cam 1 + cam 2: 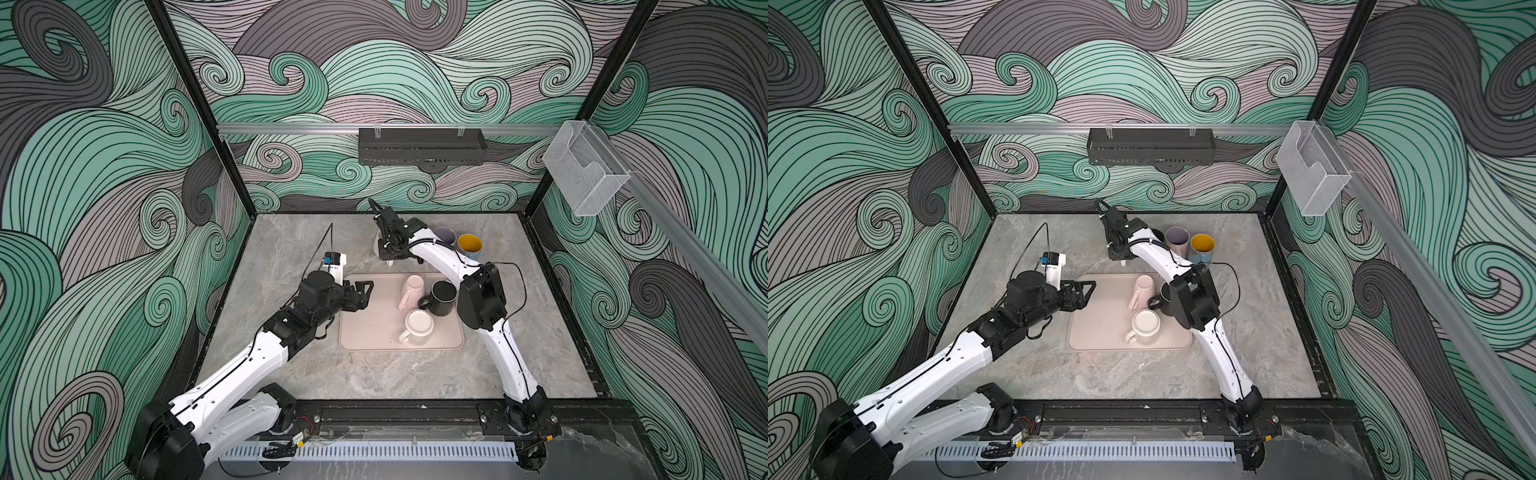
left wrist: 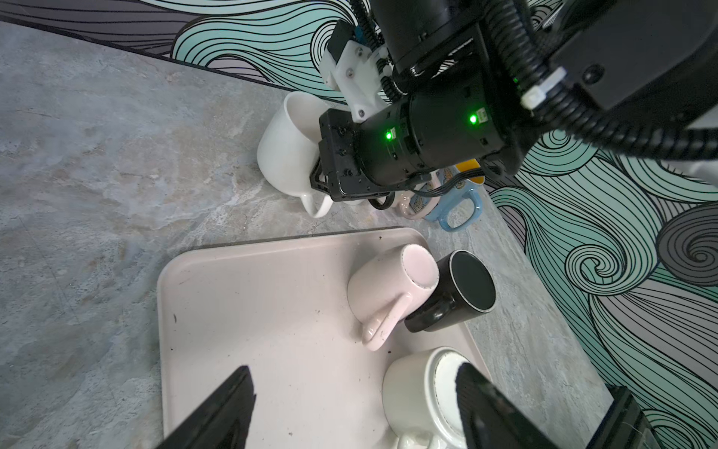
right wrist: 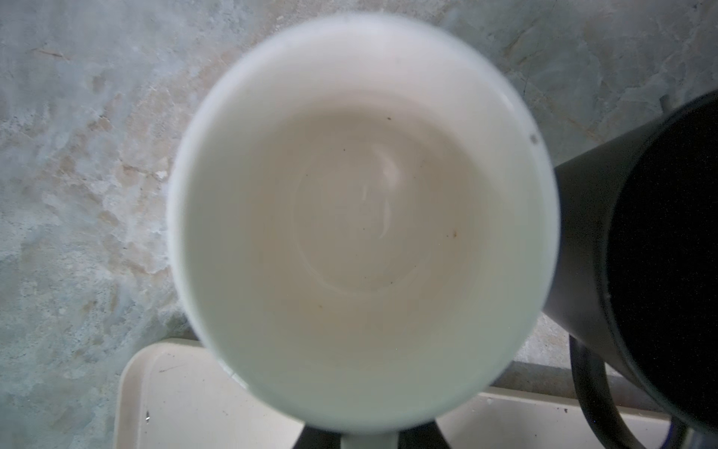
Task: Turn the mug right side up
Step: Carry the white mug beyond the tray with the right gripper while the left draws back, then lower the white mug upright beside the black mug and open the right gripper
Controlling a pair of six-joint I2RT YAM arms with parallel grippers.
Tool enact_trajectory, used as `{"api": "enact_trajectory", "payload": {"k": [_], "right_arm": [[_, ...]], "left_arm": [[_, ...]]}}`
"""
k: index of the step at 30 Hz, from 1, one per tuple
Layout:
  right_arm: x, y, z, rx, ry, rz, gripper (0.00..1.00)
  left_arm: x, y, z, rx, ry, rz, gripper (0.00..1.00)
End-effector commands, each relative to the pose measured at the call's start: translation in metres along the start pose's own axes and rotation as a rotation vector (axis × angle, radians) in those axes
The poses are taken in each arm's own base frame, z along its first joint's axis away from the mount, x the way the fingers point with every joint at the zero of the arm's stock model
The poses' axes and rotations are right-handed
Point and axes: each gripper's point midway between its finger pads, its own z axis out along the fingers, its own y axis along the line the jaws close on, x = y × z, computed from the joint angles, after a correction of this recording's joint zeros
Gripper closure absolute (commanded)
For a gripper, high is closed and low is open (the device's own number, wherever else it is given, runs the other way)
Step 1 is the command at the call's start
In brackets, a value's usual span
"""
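Your right pincer (image 3: 369,437) is clamped narrow on the handle of the white mug (image 2: 287,151), held beyond the tray (image 2: 233,311) over the far side of the table (image 2: 97,155). The mug's mouth opens back toward that wrist, and its long axis is tilted, judged short of upright. Your left pincer (image 2: 349,408) hangs wide and empty over the tray, the nearer of the two.

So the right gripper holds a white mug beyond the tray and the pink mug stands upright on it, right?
Not upright: the pink mug stands upside down on the tray, as the left wrist view shows. The right gripper holds the white mug beyond it.
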Motion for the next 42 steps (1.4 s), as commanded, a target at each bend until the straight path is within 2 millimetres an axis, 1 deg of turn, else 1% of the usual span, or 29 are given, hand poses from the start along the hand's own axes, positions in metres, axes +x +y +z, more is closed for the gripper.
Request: {"api": "enact_trajectory", "payload": {"k": [1, 10, 15, 21, 26, 33, 37, 39, 41, 42], "right_arm": [[-0.019, 0.002, -0.015, -0.015, -0.059, -0.005, 1.0], [-0.015, -0.009, -0.003, 0.009, -0.034, -0.02, 1.0], [-0.013, -0.016, -0.001, 0.036, -0.025, -0.022, 1.0], [-0.01, -0.019, 0.005, 0.051, -0.019, -0.005, 1.0], [-0.008, -0.028, 0.011, 0.081, -0.01, 0.011, 1.0], [-0.005, -0.03, 0.017, 0.087, -0.002, 0.019, 1.0], [-0.006, -0.036, 0.018, 0.12, -0.011, 0.041, 1.0], [-0.005, -0.037, 0.019, 0.129, -0.01, 0.044, 0.96], [-0.003, -0.038, 0.019, 0.133, -0.009, 0.049, 0.87], [-0.003, -0.038, 0.018, 0.131, -0.008, 0.051, 0.84]], "left_arm": [[0.003, 0.0, 0.003, 0.004, 0.01, 0.01, 0.17], [0.006, 0.0, 0.004, 0.007, 0.019, 0.007, 0.17], [0.007, 0.001, 0.006, 0.003, 0.024, 0.006, 0.17], [0.008, 0.0, 0.009, 0.008, 0.034, -0.003, 0.17], [0.009, -0.002, 0.011, 0.016, 0.04, -0.007, 0.17], [0.011, -0.002, 0.012, 0.018, 0.046, -0.009, 0.17], [0.011, -0.001, 0.012, 0.017, 0.045, -0.01, 0.17], [0.013, 0.0, 0.012, 0.014, 0.049, -0.01, 0.17], [0.013, 0.0, 0.012, 0.014, 0.045, -0.011, 0.17], [0.013, 0.0, 0.012, 0.015, 0.046, -0.013, 0.17]]}}
